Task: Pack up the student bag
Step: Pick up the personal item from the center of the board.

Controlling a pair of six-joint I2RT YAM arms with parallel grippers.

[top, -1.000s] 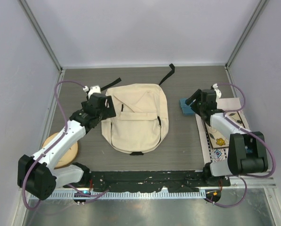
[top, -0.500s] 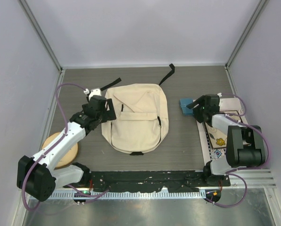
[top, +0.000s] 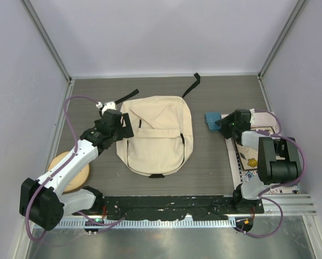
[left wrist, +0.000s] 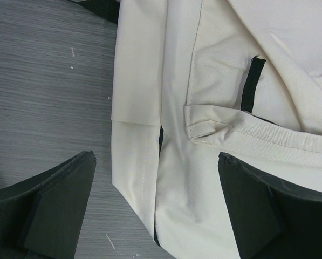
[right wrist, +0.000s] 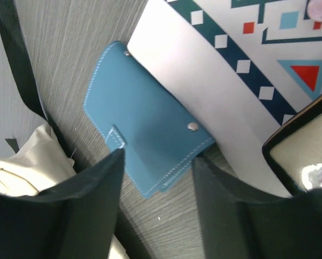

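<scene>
Mid tabletop [top: 214,97], the student bag [top: 156,135] lies flat, front pocket up, black straps trailing toward the far edge. Left pincer [left wrist: 155,205] hovers over the bag's left edge, jaws spread wide, holding nothing. Right pincer [right wrist: 158,178] sits low at a blue wallet [right wrist: 144,129] just right of the bag, jaws partly apart with the wallet's corner between them; can't tell if they grip it. Wallet touches the edge of a patterned mat [right wrist: 231,70]. Round tan disc [top: 77,175] lies beside the left arm
</scene>
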